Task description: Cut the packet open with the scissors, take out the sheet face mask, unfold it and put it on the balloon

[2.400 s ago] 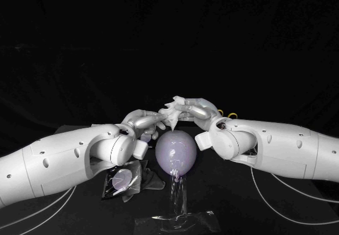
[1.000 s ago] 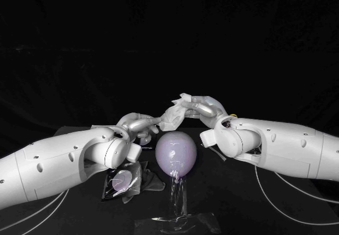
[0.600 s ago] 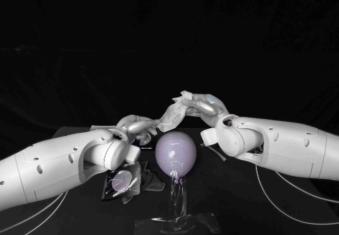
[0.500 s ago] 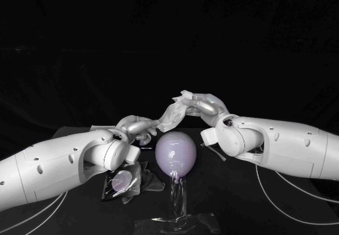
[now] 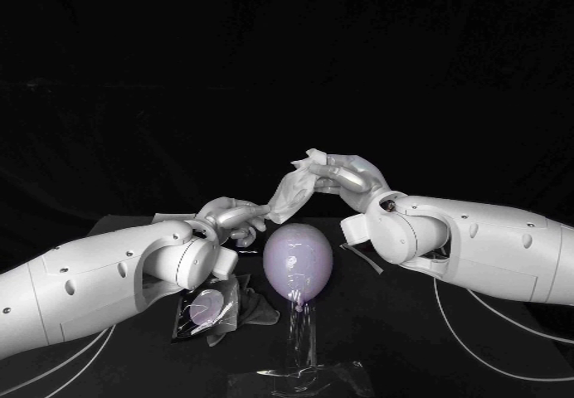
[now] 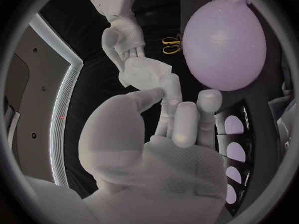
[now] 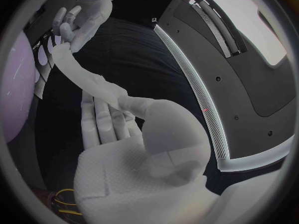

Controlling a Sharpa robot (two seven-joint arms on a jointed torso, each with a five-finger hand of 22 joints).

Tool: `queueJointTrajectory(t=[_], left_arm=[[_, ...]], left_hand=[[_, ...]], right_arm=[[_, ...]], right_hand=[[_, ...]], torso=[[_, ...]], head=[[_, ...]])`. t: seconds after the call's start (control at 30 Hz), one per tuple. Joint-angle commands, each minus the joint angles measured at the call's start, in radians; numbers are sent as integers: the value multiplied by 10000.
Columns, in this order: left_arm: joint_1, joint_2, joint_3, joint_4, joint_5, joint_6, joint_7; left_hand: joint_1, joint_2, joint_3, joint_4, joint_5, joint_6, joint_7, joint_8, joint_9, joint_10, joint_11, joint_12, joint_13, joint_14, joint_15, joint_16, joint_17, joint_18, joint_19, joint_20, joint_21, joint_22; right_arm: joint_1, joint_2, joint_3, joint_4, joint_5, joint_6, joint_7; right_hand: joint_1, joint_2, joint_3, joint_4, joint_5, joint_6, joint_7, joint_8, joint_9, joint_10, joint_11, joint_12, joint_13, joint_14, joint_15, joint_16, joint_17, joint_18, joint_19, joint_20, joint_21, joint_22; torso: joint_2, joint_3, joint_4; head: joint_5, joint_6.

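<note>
In the head view the lilac balloon (image 5: pixel 298 259) stands upright on a clear stand (image 5: pixel 299 340) in the middle of the black worktop (image 5: pixel 406 332). The left hand (image 5: pixel 233 217) is at 10 o'clock from the balloon's top. The right hand (image 5: pixel 347 174) is at 1 o'clock and higher. The sheet face mask (image 5: pixel 287 192) runs between them as a crumpled, slanting band above the balloon and apart from it. The left hand pinches its lower end and the right hand's fingers are closed round its upper end. The packet (image 5: pixel 206 308) lies flat on the worktop at 8 o'clock from the balloon, near the stand.

In the left wrist view the left hand (image 6: pixel 168 134) has its fingers (image 6: pixel 169 92) pressed together on a corner of the sheet face mask (image 6: pixel 144 73). The right hand (image 6: pixel 123 40) clasps the far end. The balloon (image 6: pixel 227 40) is beside them, and the yellow-handled scissors (image 6: pixel 171 45) are beyond. A dark piece with pale oval windows near the balloon is probably the packet, though I cannot be sure.

In the right wrist view the right hand (image 7: pixel 124 154) grips the sheet face mask (image 7: pixel 93 82), which stretches away to the left hand (image 7: pixel 84 20). The balloon (image 7: pixel 15 84) is alongside, and the scissors (image 7: pixel 62 201) are behind the palm.
</note>
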Motion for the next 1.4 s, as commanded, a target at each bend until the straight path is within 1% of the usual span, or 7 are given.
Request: queueJointTrajectory(t=[0.03,0.67,0.83,0.93,0.97,1.03,1.4], left_arm=[[1,37,8,-8,2,235,-13],[0,118,3,-89,-778,522,261],[0,117,3,-91,-914,598,346],[0,113,3,-110,-944,601,365],[0,111,3,-123,-952,601,367],[0,110,2,-158,-963,613,362],[3,124,-1,-654,-1134,1068,199]], left_hand=[[-42,97,1220,-1157,-37,-5,26,29,23,-70,4,51,-3,-8,3,-58,-41,-68,-18,9,5,15],[-125,306,381,-646,-131,-443,107,21,131,-413,88,-146,-162,-222,125,-246,-451,47,-617,147,-565,-726],[-90,105,-987,-58,-155,-1368,519,-571,-132,-1367,507,-761,-486,-1057,470,-1103,-2071,312,-1894,421,-1885,-2442],[8,-44,-1462,105,-111,-1553,654,-807,-286,-1786,653,-1013,-642,-1977,629,-2032,-3587,318,-2185,578,-2319,-2765],[54,-187,-1777,215,-116,-1630,766,-941,-385,-2014,722,-1167,-757,-2692,736,-2768,-4706,317,-2324,682,-2600,-2928],[195,-216,-2006,335,-121,-1721,811,-1097,-511,-2237,937,-1370,-925,-3237,833,-3266,-4979,303,-2556,824,-3050,-3191],[1007,-348,-2858,891,-144,-1715,1070,-1459,-1055,-2461,1151,-2268,-1937,-4000,1155,-4976,-6230,375,-2506,1318,-4985,-4542]], right_arm=[[27,-3,23,45,-2,55,213],[153,42,68,240,25,52,243],[162,62,69,241,26,49,239],[165,69,69,238,28,46,238],[166,71,69,238,28,45,238],[167,74,69,237,29,47,237],[175,86,70,224,36,55,237]], right_hand=[[57,28,47,-26,63,17,401,27,17,54,18,53,-2,6,-34,-36,-9,88,61,-18,-12,-15],[66,28,54,-40,64,9,401,28,10,53,18,51,-3,6,-34,-44,-14,86,61,-21,-11,-23],[69,28,55,-44,64,7,402,29,8,54,18,50,-3,7,-34,-47,-16,86,61,-21,-10,-25],[69,28,55,-44,64,7,402,29,8,54,18,50,-3,7,-34,-47,-16,86,61,-21,-10,-25],[69,28,55,-44,64,7,402,29,8,54,18,50,-3,7,-34,-47,-16,86,61,-21,-10,-25],[69,28,55,-44,64,7,402,29,8,54,18,50,-3,7,-34,-47,-16,86,61,-21,-10,-25],[74,28,58,-53,65,3,404,33,0,56,19,50,-3,11,-33,-54,-20,84,63,-22,-8,-33]], torso=[[-1,1,-3],[5,-2,-2],[6,-2,-3],[6,-3,-1],[5,-3,0],[1,-3,1],[2,6,-3]], head=[[-4,11],[-1,60],[-4,59],[-7,57],[-7,56],[-6,54],[3,59]])
